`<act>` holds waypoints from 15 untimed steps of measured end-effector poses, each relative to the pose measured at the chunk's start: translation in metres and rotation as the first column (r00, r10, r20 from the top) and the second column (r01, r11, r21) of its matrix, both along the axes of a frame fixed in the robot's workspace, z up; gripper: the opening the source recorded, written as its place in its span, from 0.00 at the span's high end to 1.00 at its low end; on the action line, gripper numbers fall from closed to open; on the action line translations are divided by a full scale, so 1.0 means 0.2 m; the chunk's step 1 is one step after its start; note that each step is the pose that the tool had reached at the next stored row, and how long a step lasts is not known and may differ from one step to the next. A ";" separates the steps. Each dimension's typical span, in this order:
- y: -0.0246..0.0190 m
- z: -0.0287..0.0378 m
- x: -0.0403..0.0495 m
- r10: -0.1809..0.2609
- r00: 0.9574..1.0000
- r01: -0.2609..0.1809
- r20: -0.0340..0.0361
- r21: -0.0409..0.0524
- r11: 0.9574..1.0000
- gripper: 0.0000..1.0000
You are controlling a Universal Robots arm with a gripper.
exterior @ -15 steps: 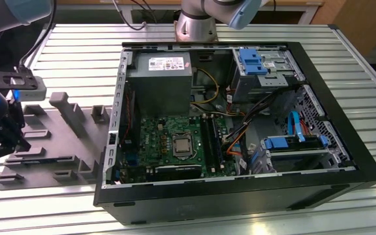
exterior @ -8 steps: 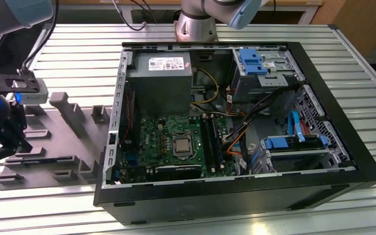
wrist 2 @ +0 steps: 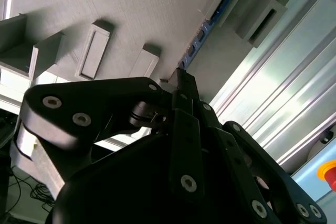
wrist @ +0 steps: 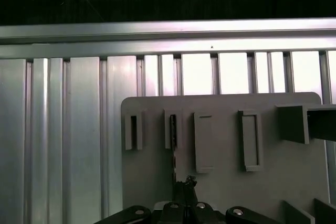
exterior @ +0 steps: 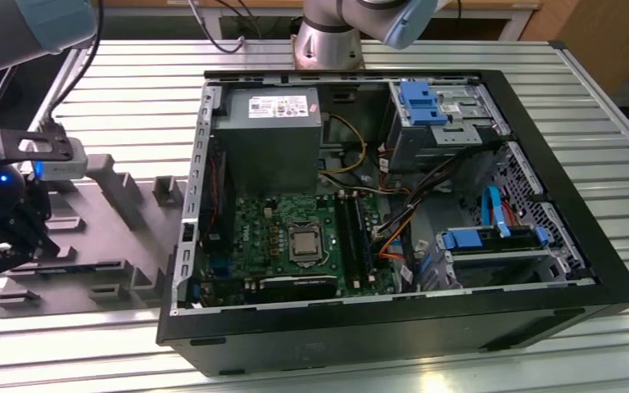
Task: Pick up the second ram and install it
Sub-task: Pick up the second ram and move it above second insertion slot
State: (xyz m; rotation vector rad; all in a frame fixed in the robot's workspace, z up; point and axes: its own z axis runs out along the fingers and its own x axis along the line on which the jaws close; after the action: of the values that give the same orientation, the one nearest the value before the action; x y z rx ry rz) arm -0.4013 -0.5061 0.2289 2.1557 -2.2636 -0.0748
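- The ram (wrist 2: 202, 35) stands on its long edge in the tray (wrist 2: 131, 14), a thin blue-black strip running from a raised slot block down to the fingertips.
- In the first wrist view the ram (wrist: 173, 150) is a dark line through one of the tray's (wrist: 147, 182) slot blocks, with its near end at the gripper (wrist: 185, 184).
- The gripper (wrist 2: 181, 77) has its fingers drawn right together. They are shut on nothing, by the near end of the ram.
- By my read this is before the grasp, and the stick has not been lifted out of its holder.
- To do it well, the pinch should sit square on the flat faces, not on the chips' corners. An end hold would leave a long free length that will want to lever.
- I'd pull in line with the slots. Any twist could jam the stick against the blocks or flex it.
- In the exterior view the gripper (exterior: 3, 246) is low over the tray (exterior: 128, 205), at that view's left.
- The open case (exterior: 402, 327) lies well apart towards that view's right, with the green board (exterior: 282, 221) and its black slots (exterior: 353, 237) inside.
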 end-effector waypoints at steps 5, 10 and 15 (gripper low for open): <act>0.000 -0.004 0.001 0.000 1.000 0.000 0.000 0.000 1.000 0.89; 0.000 -0.005 0.001 0.000 1.000 0.000 0.000 0.000 1.000 0.89; 0.000 -0.005 0.001 0.000 1.000 0.000 0.000 0.000 1.000 0.70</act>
State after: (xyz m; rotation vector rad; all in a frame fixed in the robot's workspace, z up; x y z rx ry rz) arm -0.4010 -0.5062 0.2278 2.1557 -2.2634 -0.0748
